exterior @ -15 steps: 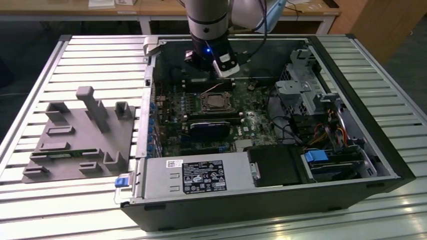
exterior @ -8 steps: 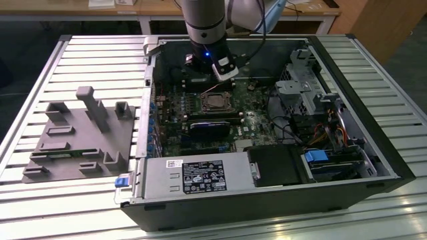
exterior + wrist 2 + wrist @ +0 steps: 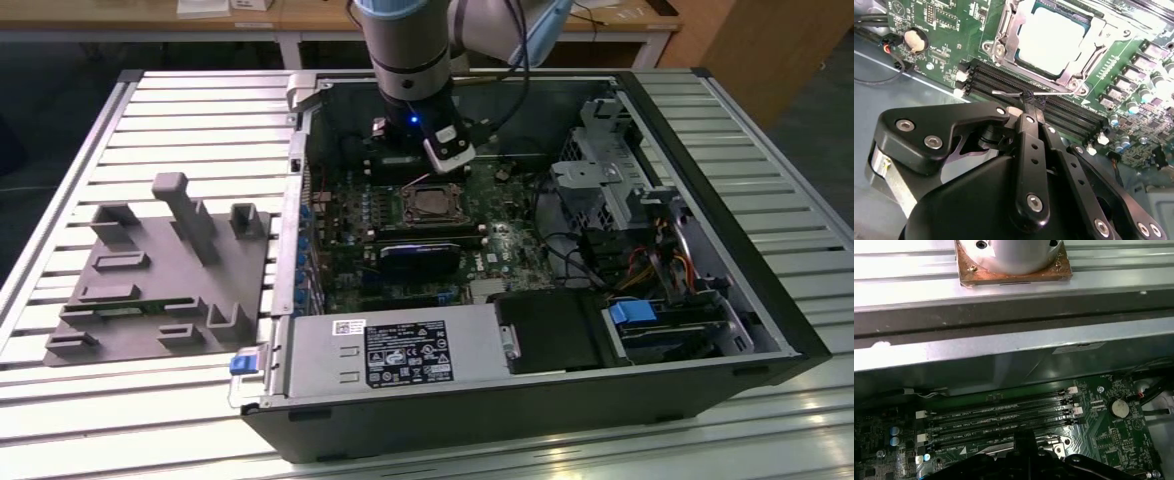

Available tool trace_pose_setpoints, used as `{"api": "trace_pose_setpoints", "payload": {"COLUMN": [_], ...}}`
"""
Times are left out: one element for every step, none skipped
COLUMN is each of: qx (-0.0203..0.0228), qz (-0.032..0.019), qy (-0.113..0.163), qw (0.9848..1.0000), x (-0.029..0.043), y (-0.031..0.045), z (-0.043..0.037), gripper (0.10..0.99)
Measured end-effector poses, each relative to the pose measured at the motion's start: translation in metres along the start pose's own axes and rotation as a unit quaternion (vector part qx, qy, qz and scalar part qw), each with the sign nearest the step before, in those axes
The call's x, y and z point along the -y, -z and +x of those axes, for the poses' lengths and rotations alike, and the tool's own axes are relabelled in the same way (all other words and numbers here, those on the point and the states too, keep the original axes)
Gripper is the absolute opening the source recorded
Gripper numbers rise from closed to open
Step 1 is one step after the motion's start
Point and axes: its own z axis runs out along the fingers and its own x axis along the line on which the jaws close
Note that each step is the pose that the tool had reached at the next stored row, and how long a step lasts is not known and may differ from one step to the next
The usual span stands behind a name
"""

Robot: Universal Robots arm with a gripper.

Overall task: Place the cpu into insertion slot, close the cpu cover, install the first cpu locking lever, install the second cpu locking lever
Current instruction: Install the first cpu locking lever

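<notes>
Slatted metal table [image 3: 160, 110] carries an open computer case [image 3: 534, 420]. Inside, the chip [image 3: 1051, 37] sits in its socket [image 3: 430, 204] under the lowered cover [image 3: 1006, 25]. The claw [image 3: 1029, 102] is pressed together on a thin wire lever [image 3: 1006, 93], apparently to latch it.

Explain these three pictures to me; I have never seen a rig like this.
The exterior view shows a robot arm reaching down into an open computer case on a slatted table, with a grey fixture tray at the exterior view's left. Both wrist views come from cameras riding on the arm, looking at the motherboard and its memory slots. In the second wrist view the black gripper appears shut on a thin locking lever beside the cpu, which sits under the closed cpu cover.
</notes>
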Motion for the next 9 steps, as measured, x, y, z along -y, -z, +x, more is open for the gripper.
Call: {"api": "trace_pose_setpoints", "payload": {"qx": [0.0001, 0.0001, 0.0001, 0.0001, 0.0001, 0.0002, 0.0002, 0.0001, 0.0002], "qz": [0.0000, 0.0000, 0.0000, 0.0001, 0.0001, 0.0001, 0.0001, 0.0001, 0.0000], "qy": [0.000, 0.000, 0.000, 0.000, -0.001, -0.001, -0.001, -0.001, -0.001], "qw": [1.0000, 1.0000, 1.0000, 1.0000, 1.0000, 1.0000, 1.0000, 1.0000, 1.0000], "x": [0.0003, 0.0005, 0.0006, 0.0006, 0.0005, 0.0003, 0.0000, -0.0003, -0.0006], "y": [-0.0012, -0.0020, -0.0027, -0.0032, -0.0037, -0.0043, -0.0048, -0.0052, -0.0054], "z": [0.0001, 0.0000, -0.0003, -0.0009, -0.0017, -0.0027, -0.0036, -0.0044, -0.0048], "gripper": [0.106, 0.106, 0.106, 0.106, 0.106, 0.106, 0.106, 0.106, 0.106]}}
